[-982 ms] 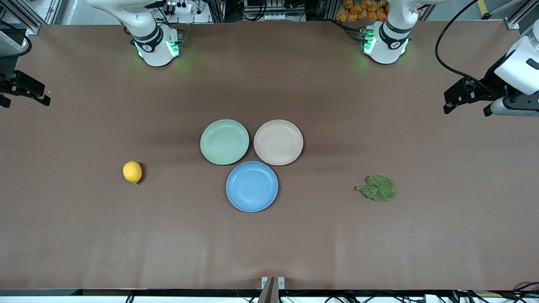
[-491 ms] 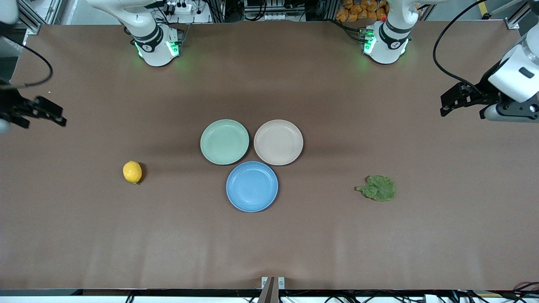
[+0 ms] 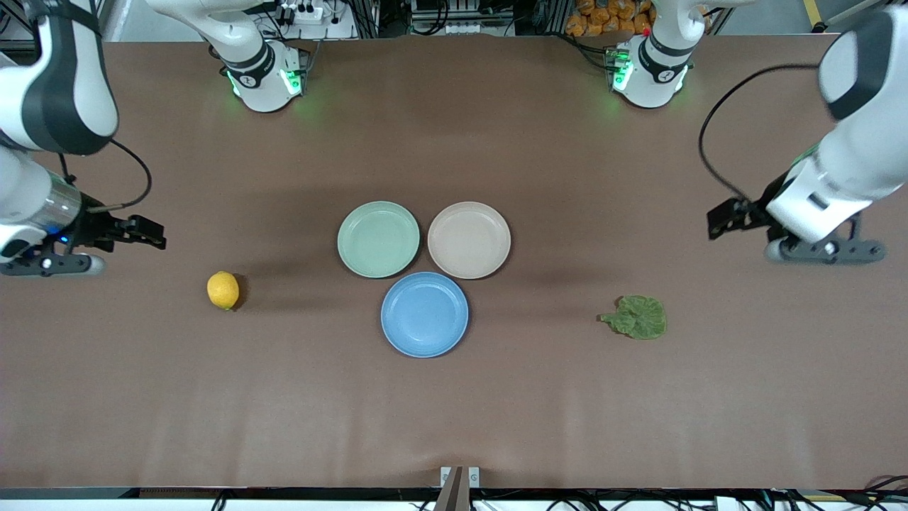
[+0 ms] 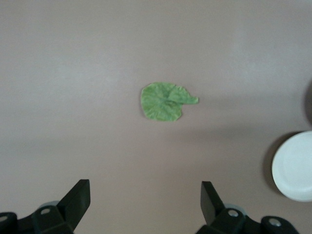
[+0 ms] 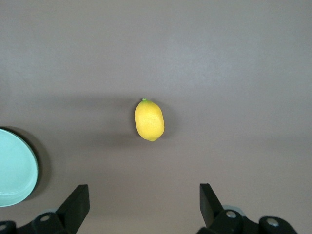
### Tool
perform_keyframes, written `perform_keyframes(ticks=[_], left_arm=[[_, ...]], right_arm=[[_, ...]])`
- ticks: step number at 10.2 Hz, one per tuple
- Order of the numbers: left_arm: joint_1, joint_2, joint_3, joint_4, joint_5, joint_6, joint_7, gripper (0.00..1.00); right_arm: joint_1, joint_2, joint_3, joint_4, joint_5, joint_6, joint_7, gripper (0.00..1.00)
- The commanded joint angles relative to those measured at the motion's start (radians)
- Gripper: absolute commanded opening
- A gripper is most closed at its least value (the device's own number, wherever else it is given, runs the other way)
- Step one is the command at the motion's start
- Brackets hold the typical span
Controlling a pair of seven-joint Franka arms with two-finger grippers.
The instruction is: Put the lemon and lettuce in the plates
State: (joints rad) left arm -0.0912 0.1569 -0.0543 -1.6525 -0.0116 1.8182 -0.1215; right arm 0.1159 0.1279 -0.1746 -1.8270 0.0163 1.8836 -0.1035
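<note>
**Both arms staged over bare table, neither item picked**

On the brown table, three round shallow matte plates sit clustered mid-table: blue plate [image 3: 424, 314] nearest the front camera, beige-pink plate [image 3: 469, 239] and mint-green plate [image 3: 378, 238] side by side just farther from it. All three are empty.

The small oval yellow-orange lemon [image 3: 223, 290] lies on the table toward the right arm's end, well apart from the plates. Right gripper [image 3: 145, 235], fingers spread wide and empty, hangs over bare table near the lemon. In the right wrist view the lemon [image 5: 149, 120] sits centred ahead of the fingers, its long axis running roughly along the approach line, stem end away from the gripper.

The flat crinkled dark-green lettuce leaf [image 3: 637, 316] lies toward the left arm's end, stem pointing toward the plates. Left gripper [image 3: 723, 220], also spread and empty, hangs over bare table near the leaf. In the left wrist view the leaf [image 4: 165, 101] is centred ahead.

Judgement: each arm is nearer its own item; the leaf lies flat, so pinching an edge looks harder.
</note>
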Motion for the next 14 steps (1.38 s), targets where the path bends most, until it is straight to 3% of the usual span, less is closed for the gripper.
perform_keyframes(ticks=[1,5,10,14], left_arm=[[-0.015,0.057,-0.001,-0.035,0.005,0.091,-0.035,1.00],[-0.051,0.217,-0.012,-0.070,0.021,0.317,0.002,1.00],[-0.093,0.410,-0.018,-0.070,0.076,0.435,0.135,1.00],[-0.079,0.506,-0.018,-0.067,0.108,0.490,0.230,1.00]], right_arm=[[-0.005,0.042,0.007,-0.014,0.010,0.050,-0.004,1.00],[-0.007,0.094,0.024,-0.164,0.010,0.323,-0.005,1.00],[-0.019,0.196,0.047,-0.284,0.010,0.592,-0.005,1.00],[-0.021,0.321,0.061,-0.294,0.010,0.774,-0.004,1.00]])
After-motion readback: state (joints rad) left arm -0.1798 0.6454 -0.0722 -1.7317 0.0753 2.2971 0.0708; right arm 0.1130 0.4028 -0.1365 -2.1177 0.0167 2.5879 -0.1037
